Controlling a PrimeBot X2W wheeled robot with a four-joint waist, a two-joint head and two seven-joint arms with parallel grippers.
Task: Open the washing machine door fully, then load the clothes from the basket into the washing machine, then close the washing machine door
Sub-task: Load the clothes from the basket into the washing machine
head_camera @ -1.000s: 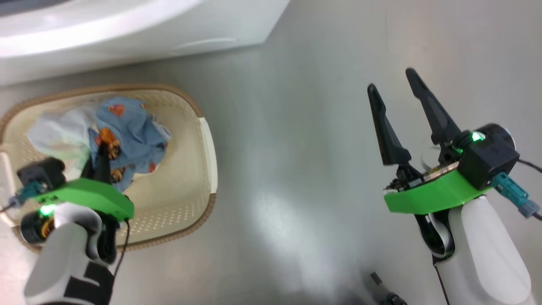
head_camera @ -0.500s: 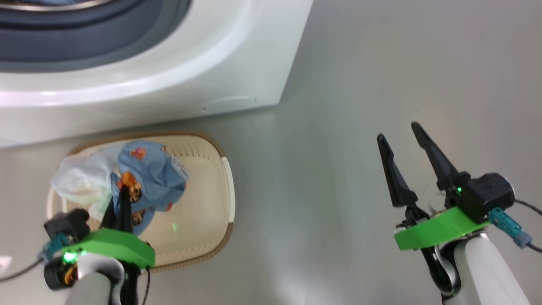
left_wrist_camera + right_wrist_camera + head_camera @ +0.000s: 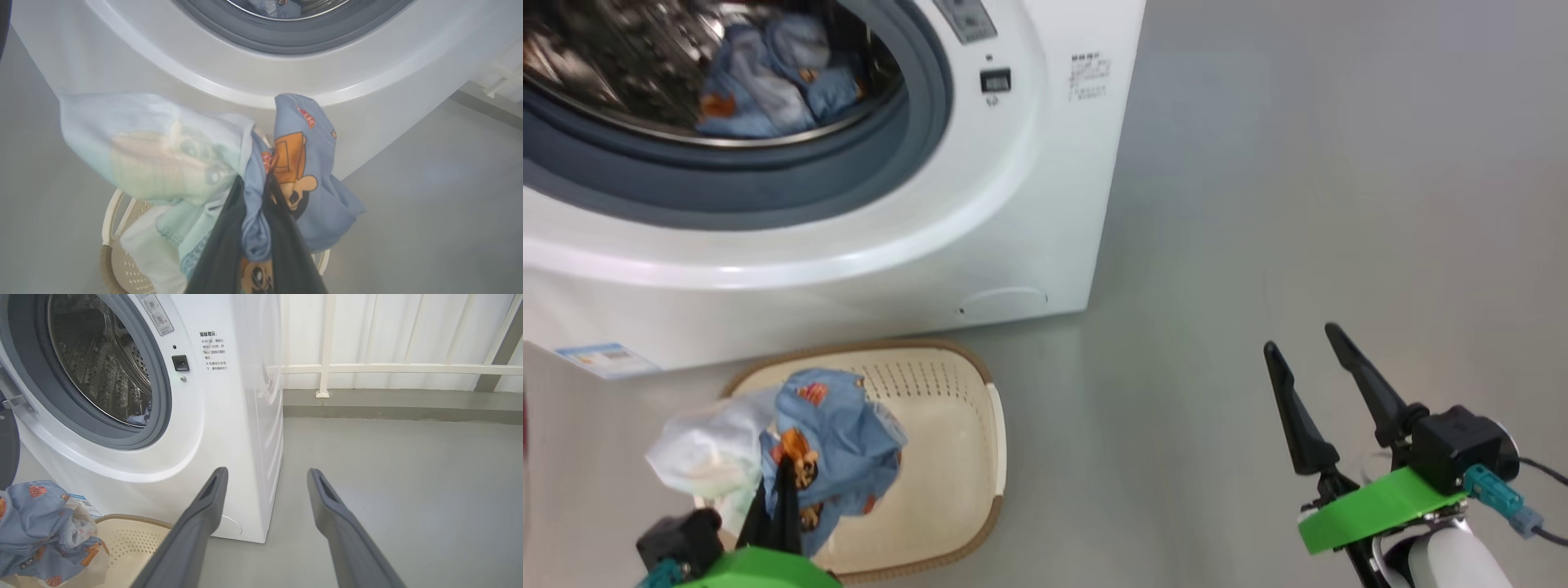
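The left claw [image 3: 780, 478] pinches the clothes [image 3: 837, 433] above the basket [image 3: 947, 457], on the floor [image 3: 1258, 204] before the washing machine [image 3: 1013, 204]. The right claw [image 3: 1300, 337] stands spread, empty.

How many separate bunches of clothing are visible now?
2. One light blue printed bunch lies inside the steel drum of the white front-loading washing machine; one blue-and-white bunch is pinched by the dark fingers of the left gripper over the cream perforated basket. More may be hidden beneath it.

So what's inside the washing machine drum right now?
Light blue clothes with orange prints lie heaped in the steel drum. Anything beneath that heap is covered, and the drum's far left is out of frame.
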